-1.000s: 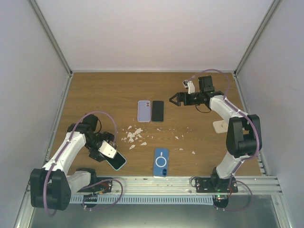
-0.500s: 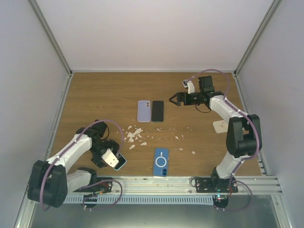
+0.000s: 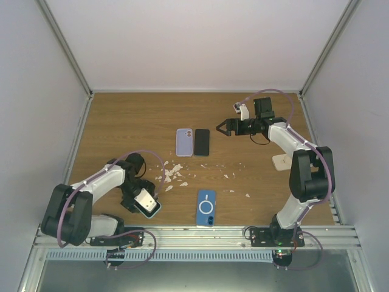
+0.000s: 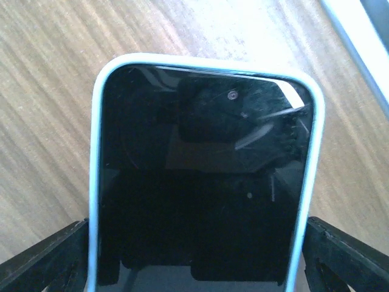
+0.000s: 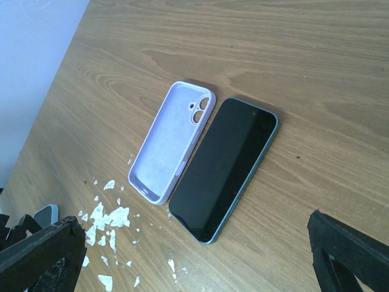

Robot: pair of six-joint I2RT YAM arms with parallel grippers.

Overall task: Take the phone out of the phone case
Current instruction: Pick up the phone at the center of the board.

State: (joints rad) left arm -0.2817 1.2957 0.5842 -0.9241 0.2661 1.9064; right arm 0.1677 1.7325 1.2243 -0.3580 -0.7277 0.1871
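The phone [image 4: 203,182], its dark screen facing the left wrist camera, sits in its pale blue case [image 4: 206,61]. The left jaws are closing around the pair across its width, one finger at each long edge, low over the near-left part of the table [image 3: 121,121]. Near it on the right lies a blue cased phone [image 3: 206,208], back up. Beyond are white scraps [image 3: 172,173]. Farther off, an empty lilac case [image 5: 173,141] and a bare dark phone [image 5: 223,167] lie side by side, near the right jaws, which are wide open and hold nothing.
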